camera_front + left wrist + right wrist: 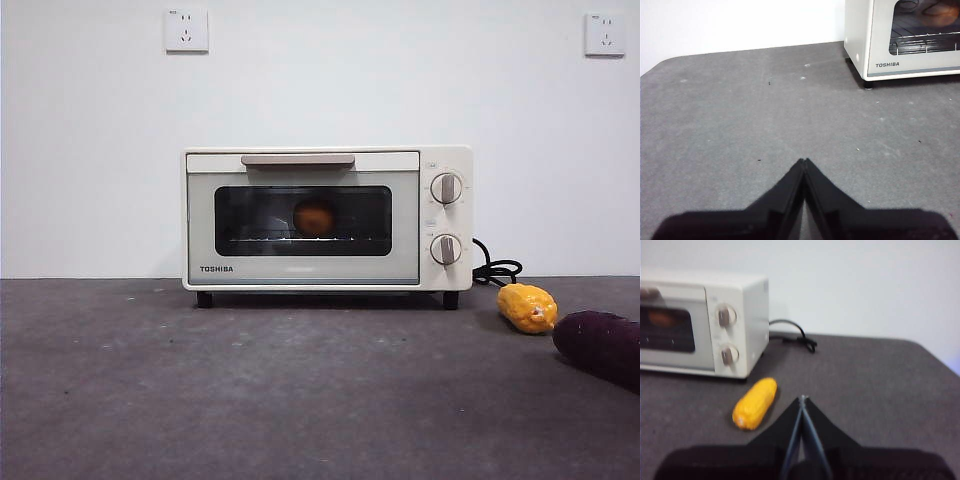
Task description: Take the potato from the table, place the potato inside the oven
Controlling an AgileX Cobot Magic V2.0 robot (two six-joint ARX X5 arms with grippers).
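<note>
Task looks basically done, tbh. Potato (314, 217) seen on rack inside oven (327, 219), behind closed glass door, roughly dead centre of window. Nothing held by either arm: left gripper (804, 161) pressed together, parked over bare table (250, 390), oven at its 1 o'clock. Right gripper (802, 398) also pressed together, corn piece (755, 403) at its 10 o'clock. Purple vegetable (600, 346) left untouched at 4 o'clock of oven. Nothing obviously left.

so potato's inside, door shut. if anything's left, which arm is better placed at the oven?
Neither clearly. The potato sits on the rack behind the closed door of the oven. Left gripper and right gripper are both shut, empty, back over the table. Left faces the door; right faces the knob end.
</note>
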